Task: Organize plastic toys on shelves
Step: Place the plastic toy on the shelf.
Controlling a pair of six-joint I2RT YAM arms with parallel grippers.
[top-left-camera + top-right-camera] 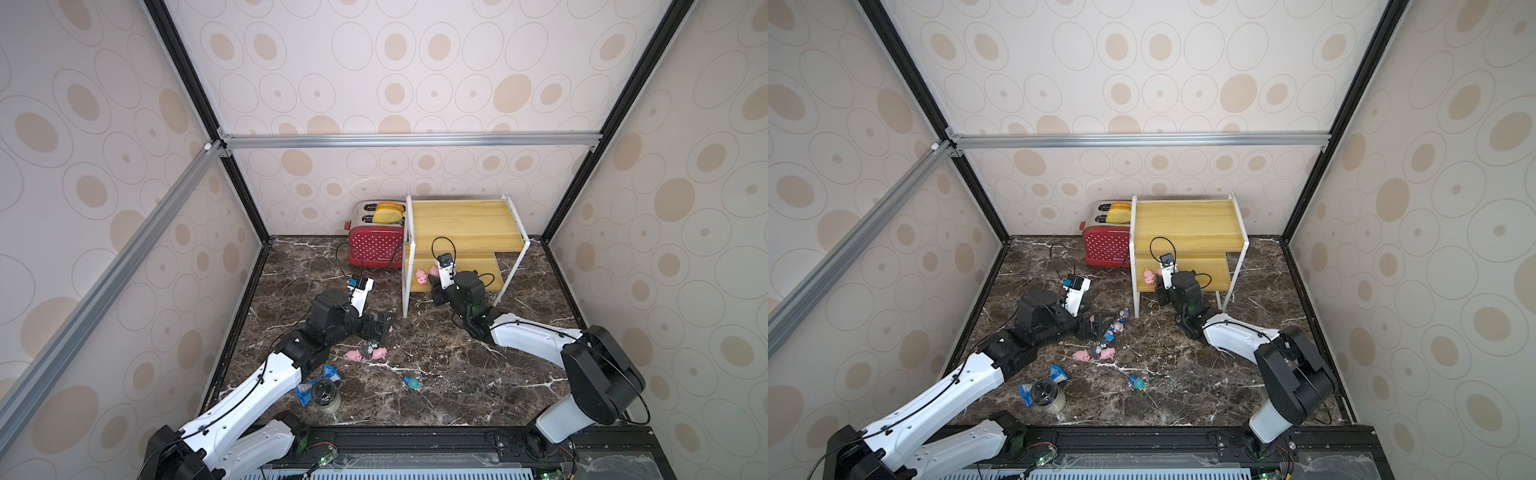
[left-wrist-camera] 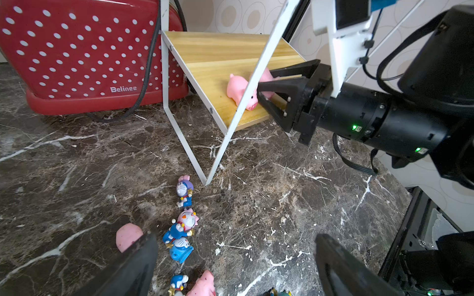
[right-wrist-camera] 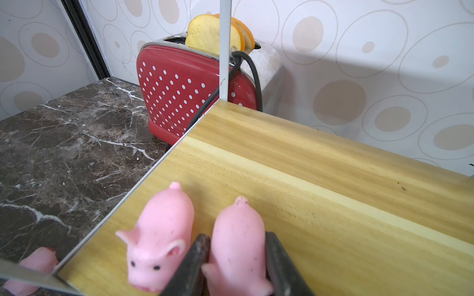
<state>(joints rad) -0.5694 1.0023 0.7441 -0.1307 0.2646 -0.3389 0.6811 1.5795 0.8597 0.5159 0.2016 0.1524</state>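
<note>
Yellow 2-tier shelves (image 1: 465, 232) stand upright at the back; 2 glossy pink pigs (image 3: 161, 235) are on their feet, side by side at the lower board's corner; more pigs (image 1: 354, 355) and blue figurines (image 2: 183, 191) are strung out on the marble tabletop (image 1: 457, 374); 1 lone figurine (image 1: 412, 383) lies well apart.

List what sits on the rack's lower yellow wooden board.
Two glossy pink pigs side by side: one free, one between the right gripper's fingers. In both top views the upper board and right arm hide parts of it.

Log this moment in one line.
right gripper: jaws flank pig on lower shelf, grip unclear | second pig: beside it | left gripper: open, near figurines on table
</note>
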